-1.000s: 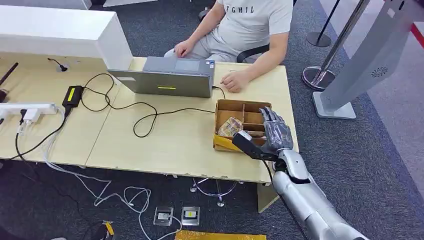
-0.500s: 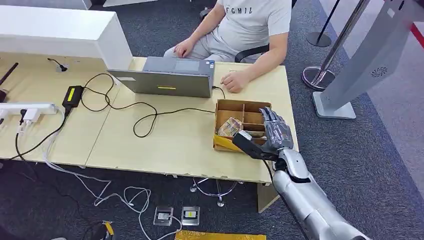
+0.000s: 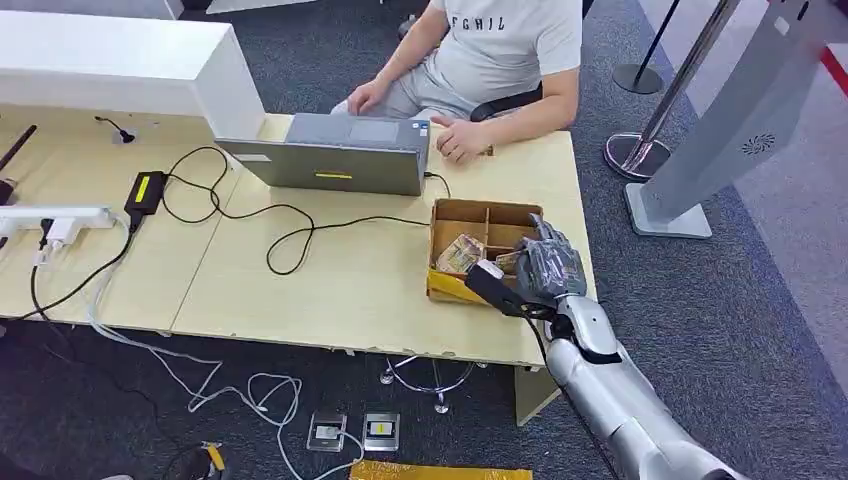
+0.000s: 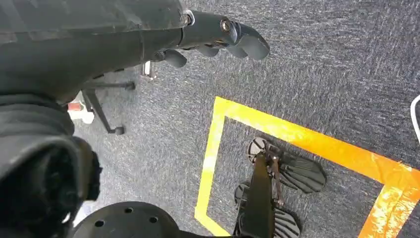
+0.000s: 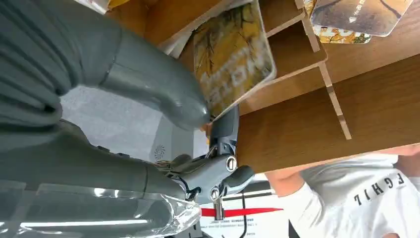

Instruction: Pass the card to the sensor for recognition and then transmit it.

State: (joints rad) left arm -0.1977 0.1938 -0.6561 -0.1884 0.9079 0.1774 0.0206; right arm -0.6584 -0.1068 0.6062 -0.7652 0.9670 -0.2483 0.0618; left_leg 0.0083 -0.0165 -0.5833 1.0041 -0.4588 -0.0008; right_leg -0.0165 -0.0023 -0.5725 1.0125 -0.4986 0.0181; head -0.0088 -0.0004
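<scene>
Wood table (image 3: 330,290): laptop (image 3: 335,158) at far edge; divided cardboard box (image 3: 478,246) right of laptop, nearer; black adapter (image 3: 145,190) + cables left of laptop; white power strip (image 3: 55,218) further left.

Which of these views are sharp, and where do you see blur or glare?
Head view: even light, sharp on the table. Right wrist view: the card is blurred, the right robot hand sharp, with glare on its clear cover. Left wrist view: the left robot hand dark.

Office or lab, desk (image 3: 330,280) with laptop (image 3: 335,155), grey carpet (image 3: 740,300), stanchion post (image 3: 660,110)
</scene>
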